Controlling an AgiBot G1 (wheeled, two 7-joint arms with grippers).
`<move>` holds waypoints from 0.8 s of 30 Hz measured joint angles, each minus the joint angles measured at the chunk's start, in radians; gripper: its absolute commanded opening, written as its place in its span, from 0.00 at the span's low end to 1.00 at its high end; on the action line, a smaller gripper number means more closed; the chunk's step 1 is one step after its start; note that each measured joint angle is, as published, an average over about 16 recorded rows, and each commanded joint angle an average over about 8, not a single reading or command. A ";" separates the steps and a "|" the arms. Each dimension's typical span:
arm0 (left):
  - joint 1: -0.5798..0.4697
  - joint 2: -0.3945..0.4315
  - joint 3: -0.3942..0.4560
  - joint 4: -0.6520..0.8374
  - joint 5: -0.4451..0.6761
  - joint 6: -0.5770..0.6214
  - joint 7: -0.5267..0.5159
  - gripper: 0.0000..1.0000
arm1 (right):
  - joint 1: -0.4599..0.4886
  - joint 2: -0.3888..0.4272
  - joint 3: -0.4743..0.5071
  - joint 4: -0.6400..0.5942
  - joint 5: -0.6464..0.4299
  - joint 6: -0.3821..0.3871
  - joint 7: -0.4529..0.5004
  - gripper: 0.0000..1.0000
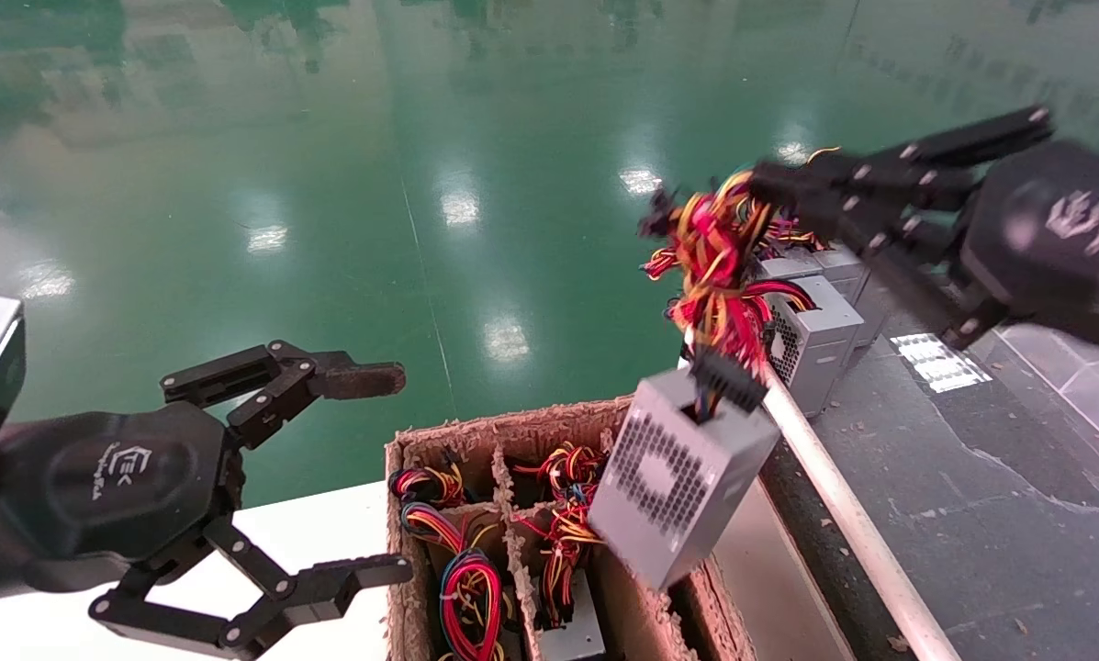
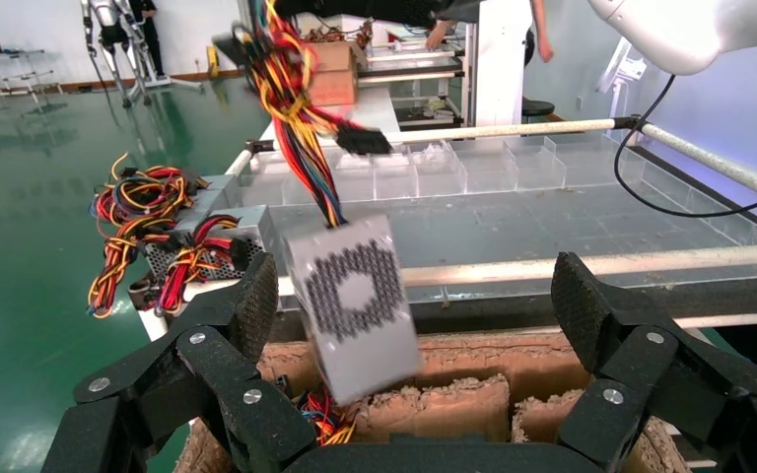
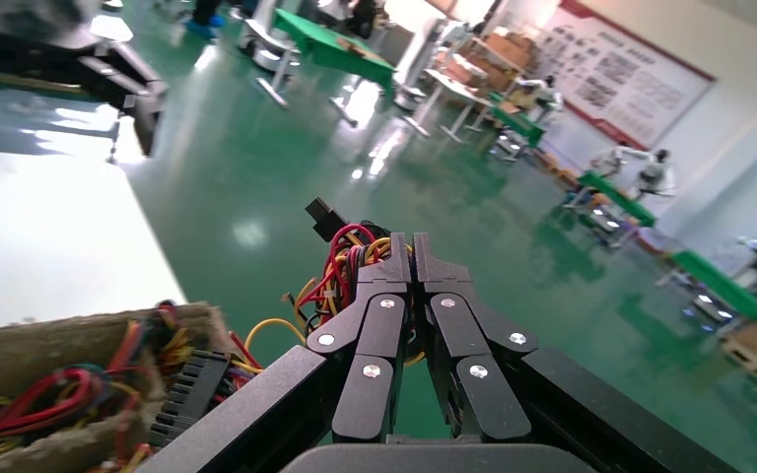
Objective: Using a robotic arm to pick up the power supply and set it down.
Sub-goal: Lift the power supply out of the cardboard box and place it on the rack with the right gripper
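The right gripper [image 1: 769, 188], pinched on the wire bundle [image 1: 719, 266], dangles the power supply [image 1: 682, 487] at its seven o'clock, above the cardboard crate [image 1: 402, 551].

Bright overhead lighting, glare patches on glossy green floor [image 1: 457, 207]; hanging power supply [image 1: 678, 482] and wires motion-blurred.

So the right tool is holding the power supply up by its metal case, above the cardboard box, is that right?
Not quite. The right tool is shut on the wire bundle, not the case; the power supply dangles below it above the cardboard box. The head view shows it.
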 measured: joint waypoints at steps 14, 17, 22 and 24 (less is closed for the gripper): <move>0.000 0.000 0.000 0.000 0.000 0.000 0.000 1.00 | 0.009 0.066 0.057 -0.120 -0.006 0.031 -0.050 0.00; 0.000 0.000 0.000 0.000 0.000 0.000 0.000 1.00 | 0.009 0.080 0.067 -0.165 -0.006 0.022 -0.072 0.00; 0.000 0.000 0.000 0.000 0.000 0.000 0.000 1.00 | 0.010 0.103 0.081 -0.244 -0.006 -0.003 -0.114 0.00; 0.000 0.000 0.000 0.000 0.000 0.000 0.000 1.00 | 0.010 0.111 0.085 -0.276 -0.006 -0.013 -0.131 0.00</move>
